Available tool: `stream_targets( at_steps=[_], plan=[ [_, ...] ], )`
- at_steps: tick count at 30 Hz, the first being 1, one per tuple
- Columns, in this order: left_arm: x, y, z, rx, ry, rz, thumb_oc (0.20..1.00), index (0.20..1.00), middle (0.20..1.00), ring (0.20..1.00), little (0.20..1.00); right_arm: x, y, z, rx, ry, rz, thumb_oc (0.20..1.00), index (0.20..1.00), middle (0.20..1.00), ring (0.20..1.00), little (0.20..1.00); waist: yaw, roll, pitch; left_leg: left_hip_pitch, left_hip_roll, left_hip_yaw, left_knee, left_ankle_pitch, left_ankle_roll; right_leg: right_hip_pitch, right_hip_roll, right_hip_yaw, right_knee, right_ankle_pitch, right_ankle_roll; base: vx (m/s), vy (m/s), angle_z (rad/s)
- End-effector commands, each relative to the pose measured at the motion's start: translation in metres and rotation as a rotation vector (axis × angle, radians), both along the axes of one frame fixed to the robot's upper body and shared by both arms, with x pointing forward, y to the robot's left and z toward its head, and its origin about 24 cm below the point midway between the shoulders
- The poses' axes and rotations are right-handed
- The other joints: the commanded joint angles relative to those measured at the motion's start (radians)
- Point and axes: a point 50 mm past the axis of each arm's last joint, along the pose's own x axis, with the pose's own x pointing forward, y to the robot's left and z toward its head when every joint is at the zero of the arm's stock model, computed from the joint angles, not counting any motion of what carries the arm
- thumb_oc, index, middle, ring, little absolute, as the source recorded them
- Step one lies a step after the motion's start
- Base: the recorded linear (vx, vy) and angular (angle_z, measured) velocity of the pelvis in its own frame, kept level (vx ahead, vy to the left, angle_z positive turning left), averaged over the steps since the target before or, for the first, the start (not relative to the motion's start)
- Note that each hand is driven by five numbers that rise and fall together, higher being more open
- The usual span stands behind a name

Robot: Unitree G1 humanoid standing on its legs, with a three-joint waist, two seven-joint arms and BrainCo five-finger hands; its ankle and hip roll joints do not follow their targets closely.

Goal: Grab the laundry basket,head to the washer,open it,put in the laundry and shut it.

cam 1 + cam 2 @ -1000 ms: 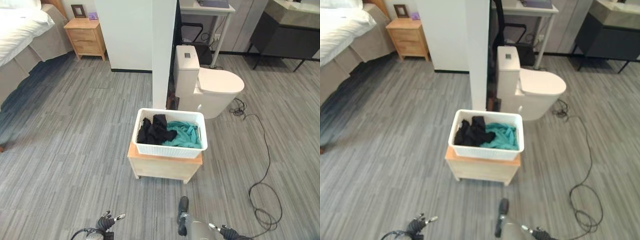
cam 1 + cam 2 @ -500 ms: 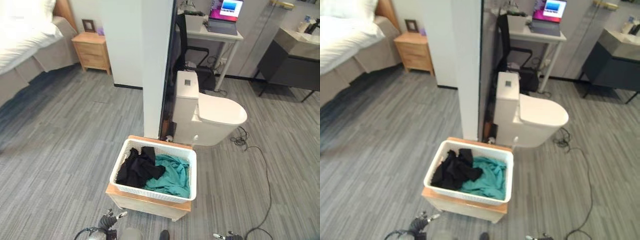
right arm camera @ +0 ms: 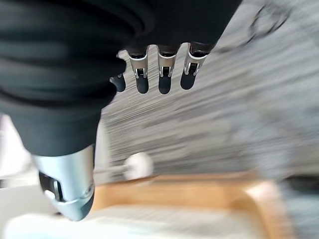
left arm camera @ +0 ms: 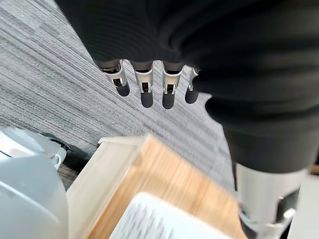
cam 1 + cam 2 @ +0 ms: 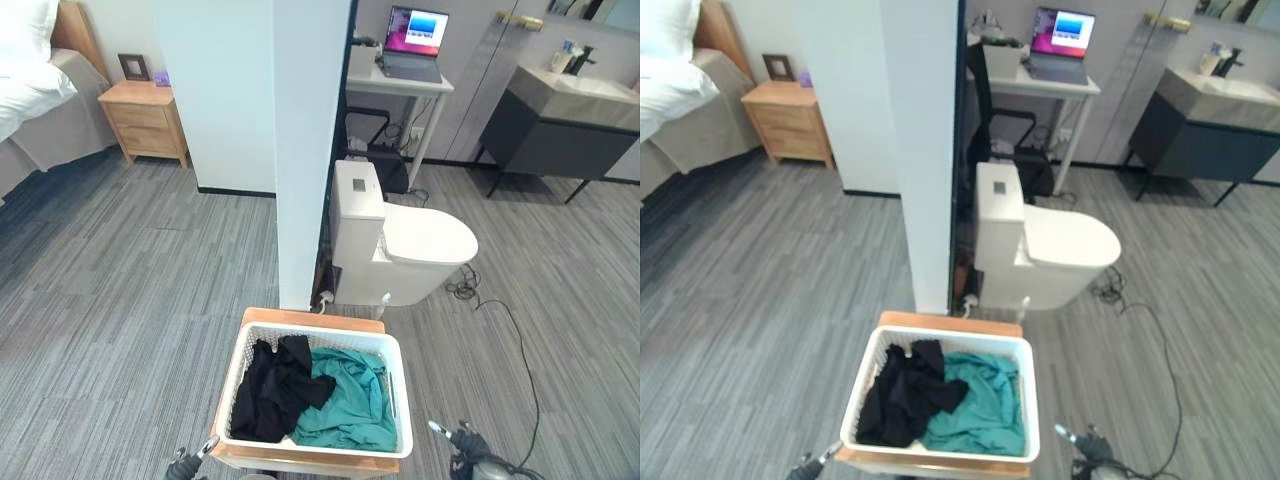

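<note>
1. Nearest the camera, the robot's left hand point(image 5: 190, 463) and right hand point(image 5: 462, 445) hang low on either side of the laundry basket point(image 5: 398, 400), each apart from it; in the wrist views the fingers point(image 4: 144, 87) of the left and the fingers point(image 3: 163, 74) of the right hang relaxed and loosely spread, holding nothing.
2. The white laundry basket rests on a low wooden stand point(image 5: 310, 320) on the grey plank floor point(image 5: 130, 300), directly in front of the robot.
3. Inside the basket, black clothing point(image 5: 272, 388) fills the robot's left half and a teal garment point(image 5: 350, 405) the right half, the two touching in the middle.
4. Just beyond the stand rises a white partition wall point(image 5: 300, 130), with a white toilet point(image 5: 400, 245) beside it on the right.
5. Farther back, a laptop point(image 5: 410, 40) sits open on a white desk point(image 5: 398, 78), and a dark vanity point(image 5: 555, 130) with a sink stands at far right.
6. At far left, a wooden nightstand point(image 5: 145, 120) stands next to a bed point(image 5: 30, 100).
</note>
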Motion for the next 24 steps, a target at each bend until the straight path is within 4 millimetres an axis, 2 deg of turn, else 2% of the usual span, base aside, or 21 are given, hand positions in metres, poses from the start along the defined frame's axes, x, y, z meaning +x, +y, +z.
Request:
stream_targets(
  at_steps=[1,2,3,5,6,7,8,9,10,15,19,24],
  plan=[
    [0.021,0.012,0.014,0.042,-0.163,0.129,1.000,1.000,1.000,1.000,1.000,0.026,-0.024,0.026,-0.034,-0.185,-0.072,1.000,1.000,1.000,1.000,1.000,0.050,0.044,0.008,0.057,0.073,-0.013,0.058,-0.163,-0.008,-0.102,-0.017,-0.017,0.013,0.071,0.007,0.04,0.004,0.01],
    [0.021,0.012,0.014,0.042,-0.163,0.129,1.000,1.000,1.000,1.000,1.000,0.026,-0.024,0.026,-0.034,-0.184,-0.072,1.000,1.000,1.000,1.000,1.000,0.050,0.044,0.008,0.057,0.073,-0.013,0.057,-0.163,-0.008,-0.102,-0.017,-0.017,0.013,0.071,0.007,0.03,0.005,0.01],
    [0.030,0.017,0.021,0.064,-0.211,0.127,1.000,1.000,1.000,1.000,1.000,0.029,-0.025,0.029,-0.033,-0.202,-0.064,1.000,1.000,1.000,1.000,1.000,0.051,0.044,0.009,0.059,0.075,-0.013,0.052,-0.162,-0.008,-0.103,-0.017,-0.018,0.013,0.072,0.008,0.00,0.000,0.00],
    [0.061,0.030,0.040,0.120,-0.309,0.057,1.000,1.000,1.000,1.000,1.000,0.043,-0.027,0.038,-0.050,-0.233,-0.022,1.000,1.000,1.000,1.000,1.000,0.047,0.046,0.012,0.059,0.080,-0.008,0.030,-0.152,-0.011,-0.111,-0.018,-0.026,0.010,0.074,0.012,0.00,0.019,0.04],
    [0.061,0.030,0.040,0.120,-0.309,0.057,1.000,1.000,1.000,1.000,1.000,0.043,-0.027,0.038,-0.050,-0.233,-0.022,1.000,1.000,1.000,1.000,1.000,0.047,0.046,0.012,0.059,0.080,-0.008,0.029,-0.152,-0.011,-0.111,-0.018,-0.026,0.010,0.074,0.012,0.00,0.000,0.00],
    [0.085,0.035,0.053,0.149,-0.376,0.021,1.000,1.000,1.000,1.000,1.000,0.054,-0.028,0.044,-0.074,-0.240,0.022,1.000,1.000,1.000,1.000,1.000,0.043,0.048,0.014,0.060,0.083,-0.006,0.011,-0.145,-0.013,-0.120,-0.016,-0.032,0.010,0.075,0.015,0.00,0.000,0.00],
    [0.086,0.035,0.053,0.149,-0.376,0.021,1.000,1.000,1.000,1.000,1.000,0.054,-0.028,0.044,-0.074,-0.240,0.022,1.000,1.000,1.000,1.000,1.000,0.043,0.048,0.015,0.060,0.083,-0.006,0.010,-0.145,-0.013,-0.120,-0.016,-0.032,0.010,0.075,0.015,0.00,0.000,0.00],
    [0.118,0.034,0.071,0.167,-0.467,-0.020,1.000,1.000,1.000,1.000,1.000,0.066,-0.026,0.049,-0.106,-0.232,0.084,1.000,1.000,1.000,1.000,1.000,0.036,0.047,0.021,0.053,0.084,-0.008,0.000,-0.139,-0.015,-0.131,-0.012,-0.035,0.010,0.075,0.016,0.00,0.000,0.00],
    [0.119,0.034,0.071,0.167,-0.468,-0.020,1.000,1.000,1.000,1.000,1.000,0.067,-0.026,0.049,-0.106,-0.233,0.084,1.000,1.000,1.000,1.000,1.000,0.035,0.047,0.021,0.052,0.084,-0.009,0.000,-0.139,-0.015,-0.131,-0.012,-0.036,0.010,0.075,0.016,-0.04,0.011,0.06],
    [0.183,0.006,0.104,0.162,-0.608,-0.218,1.000,1.000,1.000,1.000,1.000,0.096,-0.015,0.061,-0.119,-0.261,0.162,1.000,1.000,1.000,1.000,1.000,0.005,0.048,0.067,-0.002,0.088,-0.019,-0.007,-0.118,-0.018,-0.183,-0.004,-0.049,0.010,0.083,0.016,-0.09,0.010,0.14],
    [0.198,-0.007,0.111,0.159,-0.624,-0.307,1.000,1.000,1.000,1.000,1.000,0.107,-0.007,0.066,-0.106,-0.282,0.186,1.000,1.000,1.000,1.000,1.000,-0.011,0.046,0.090,-0.026,0.088,-0.018,-0.007,-0.114,-0.017,-0.211,0.001,-0.046,0.010,0.090,0.016,-0.07,0.008,0.03],
    [0.224,-0.019,0.126,0.161,-0.658,-0.362,1.000,1.000,1.000,1.000,1.000,0.140,0.019,0.086,-0.005,-0.394,0.190,1.000,1.000,1.000,1.000,1.000,-0.014,0.033,0.152,-0.083,0.088,-0.018,-0.007,-0.093,-0.012,-0.275,0.011,-0.037,0.020,0.110,0.014,-0.13,-0.008,-0.04]
  ],
)
